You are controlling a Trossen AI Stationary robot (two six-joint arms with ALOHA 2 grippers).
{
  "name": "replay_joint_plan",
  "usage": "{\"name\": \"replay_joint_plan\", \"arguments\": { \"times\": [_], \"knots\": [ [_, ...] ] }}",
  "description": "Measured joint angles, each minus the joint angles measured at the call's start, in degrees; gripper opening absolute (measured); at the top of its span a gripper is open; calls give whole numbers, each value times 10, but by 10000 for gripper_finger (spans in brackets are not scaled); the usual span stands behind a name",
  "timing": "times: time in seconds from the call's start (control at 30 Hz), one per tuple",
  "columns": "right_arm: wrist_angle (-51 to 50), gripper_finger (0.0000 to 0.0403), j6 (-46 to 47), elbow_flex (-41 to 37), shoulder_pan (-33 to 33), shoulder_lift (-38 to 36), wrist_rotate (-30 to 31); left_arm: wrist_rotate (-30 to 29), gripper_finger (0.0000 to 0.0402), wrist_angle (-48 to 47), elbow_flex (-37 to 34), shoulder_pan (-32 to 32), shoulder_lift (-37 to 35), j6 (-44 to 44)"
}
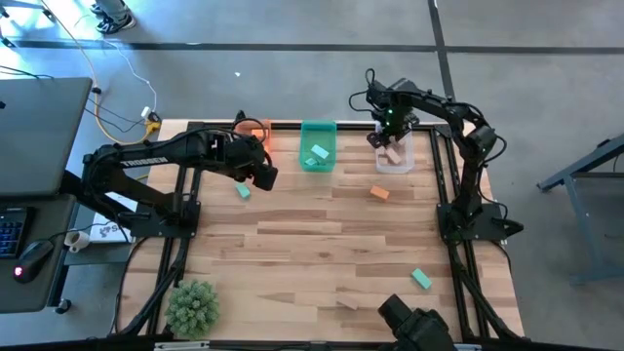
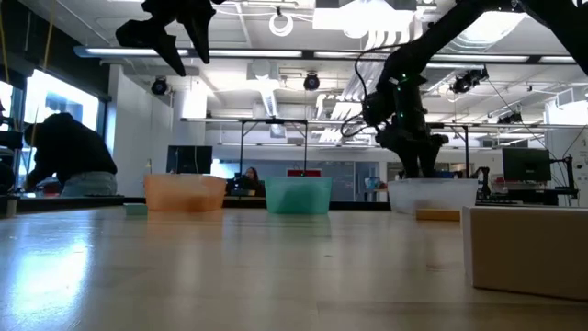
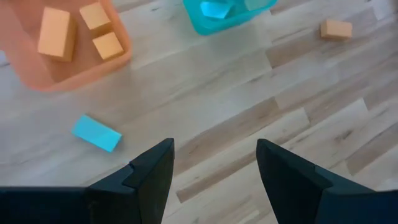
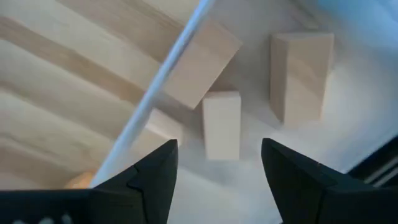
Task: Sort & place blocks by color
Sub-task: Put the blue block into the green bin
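Right gripper (image 1: 392, 139) hangs over the clear bin (image 1: 407, 161) at the far right of the bin row, fingers spread and empty, tan blocks (image 4: 222, 124) lying loose in the bin below it. Left gripper (image 1: 261, 175) hovers near the orange bin (image 1: 261, 128), jaws parted, nothing between them, with a teal block (image 1: 243, 192) on the table just beside it.

Risk now: the right fingers sit just above that light bin, so a careless move could catch its rim and drag or tip it, spilling the tan pile. On the left, a skewed approach could nudge the teal block away instead of straddling it, or bump the orange bin, which holds orange blocks (image 3: 56, 32).

Still loose: an orange block (image 1: 379, 193) in front of the clear bin, another teal block (image 1: 421, 280) toward the near right, and tan pieces near the front edge. The green bin (image 1: 318, 146) stands between the other two.

The table (image 1: 322, 244) is pale butcher-block wood, a small green plant (image 1: 192, 306) at its near-left corner. Beyond it, an open workspace with ceiling lights, monitors, and a person (image 2: 69, 156) bent over at the left.
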Motion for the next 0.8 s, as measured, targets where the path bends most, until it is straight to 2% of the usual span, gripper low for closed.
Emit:
{"name": "replay_joint_plan", "arguments": {
  "times": [0.2,0.3,0.6,0.8],
  "knots": [
    [-26,216,-13,70,27,-10,5,2,213,-1,0,-1,4,-33],
    [-26,216,-40,115,36,-13,7,-15,213,-12,-4,-2,11,-69],
    [-26,216,-126,269,41,-13,7,-26,213,3,-108,-5,14,-240],
    [-25,216,-169,338,41,-13,9,-49,213,16,-173,-4,14,-353]
  ]
}}
